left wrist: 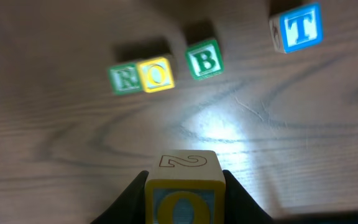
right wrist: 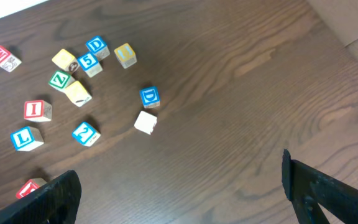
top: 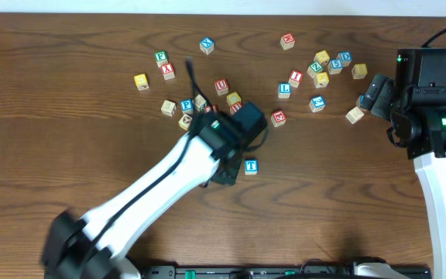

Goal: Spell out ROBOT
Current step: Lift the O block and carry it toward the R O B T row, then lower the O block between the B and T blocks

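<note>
In the left wrist view, my left gripper [left wrist: 183, 200] is shut on a yellow block with a blue-and-yellow O face [left wrist: 182, 164] and holds it above the table. Beyond it, a green R block [left wrist: 124, 79] and a yellow O block [left wrist: 156, 74] touch. A green B block [left wrist: 204, 59] sits just to their right. A blue T block [left wrist: 298, 27] lies farther right, past a gap. In the overhead view the left gripper [top: 224, 172] is beside the T block [top: 250, 166], and the arm hides R, O and B. My right gripper [right wrist: 182, 183] is open and empty.
Loose letter blocks lie behind the left arm [top: 186, 105] and at the back right [top: 321, 68]. A blue D block [right wrist: 150, 97] and a plain block [right wrist: 145, 122] lie closest to the right gripper [top: 374, 93]. The table's far edge runs along the back.
</note>
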{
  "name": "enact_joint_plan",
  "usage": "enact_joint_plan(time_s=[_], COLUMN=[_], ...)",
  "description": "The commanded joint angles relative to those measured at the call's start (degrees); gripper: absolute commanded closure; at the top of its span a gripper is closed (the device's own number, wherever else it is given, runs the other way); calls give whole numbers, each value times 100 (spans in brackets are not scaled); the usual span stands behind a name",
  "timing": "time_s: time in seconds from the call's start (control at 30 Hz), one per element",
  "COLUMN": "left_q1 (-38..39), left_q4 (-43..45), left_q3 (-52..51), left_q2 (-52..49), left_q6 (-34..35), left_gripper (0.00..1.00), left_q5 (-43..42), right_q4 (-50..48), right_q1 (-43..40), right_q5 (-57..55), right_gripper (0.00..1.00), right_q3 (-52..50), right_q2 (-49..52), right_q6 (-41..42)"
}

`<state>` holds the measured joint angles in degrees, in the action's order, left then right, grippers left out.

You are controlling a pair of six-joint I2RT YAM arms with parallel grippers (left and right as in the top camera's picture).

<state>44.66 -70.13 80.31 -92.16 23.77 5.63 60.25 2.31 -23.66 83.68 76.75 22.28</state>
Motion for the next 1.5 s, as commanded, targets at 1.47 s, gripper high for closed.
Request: enact_joint_plan(time_s=[1.47], left_q1=[22], left_q4=[3399], left_q3=[-1510], left_q2=[-785], left_q6=[1705], left_gripper=[90], left_q5=[-160], right_q4=[2], right_q1=[-17], right_q5=[-81], right_gripper=[1], right_q3=[85], right_q2=[-13], right_q6=[-48])
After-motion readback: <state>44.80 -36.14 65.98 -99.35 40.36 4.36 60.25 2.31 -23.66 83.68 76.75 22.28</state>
